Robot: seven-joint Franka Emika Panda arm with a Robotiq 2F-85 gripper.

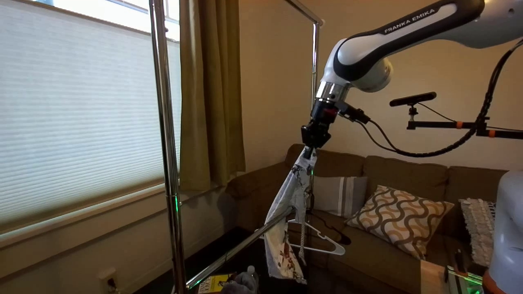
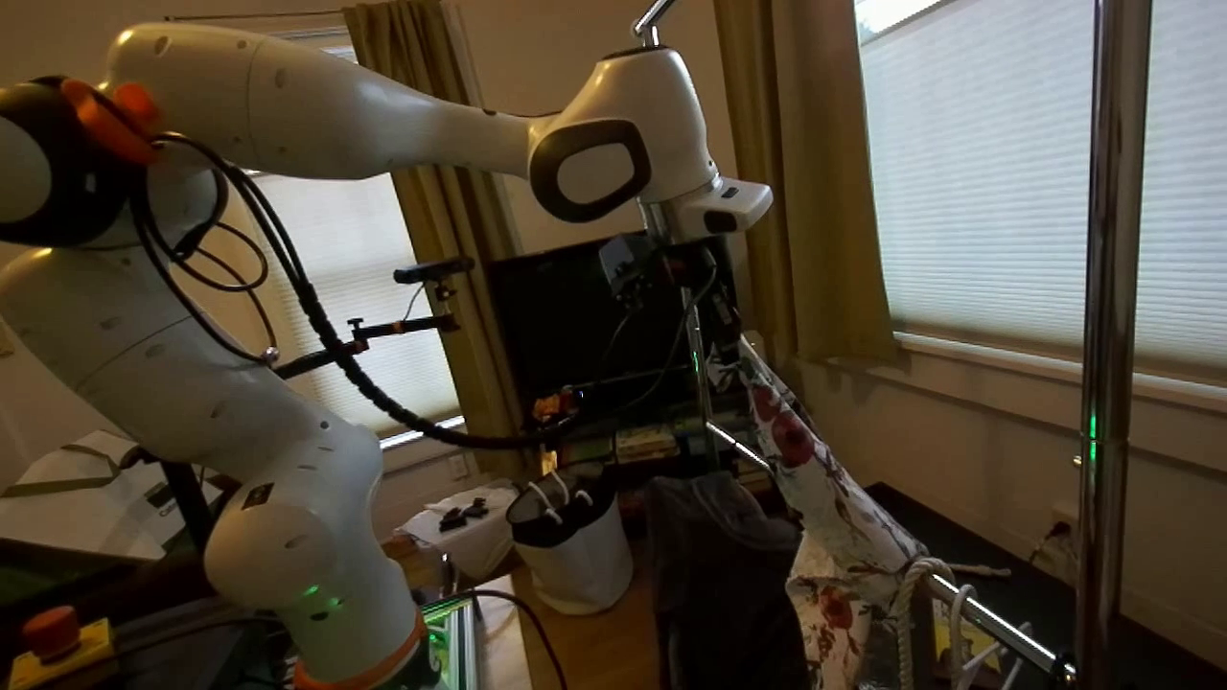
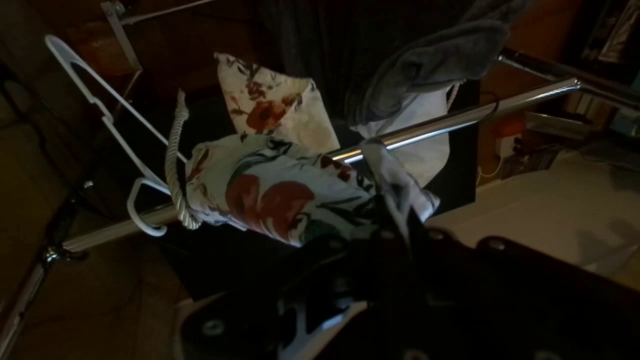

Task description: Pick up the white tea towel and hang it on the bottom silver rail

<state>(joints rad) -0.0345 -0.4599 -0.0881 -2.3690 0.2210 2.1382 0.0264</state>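
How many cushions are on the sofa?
3 in an exterior view: a striped cushion at picture left, a wavy-patterned cushion in the middle, a textured cushion at right, partly behind the arm. More may be hidden.

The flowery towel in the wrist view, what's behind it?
The silver rail runs behind the towel and shows on both sides. Its middle stretch is covered, so I can't see what else is there.

White tea towel (image 2: pixel 794 436), one end raised, across bottom silver rail (image 1: pixel 229 255).
Towel: limp, creased cloth, red blooms and dark sprigs printed; upper end pinched narrow above the rail, body slants down to it, printed flap hangs below. Rail: thin, shiny, straight metal bar; in wrist view it shows on both sides of the cloth.
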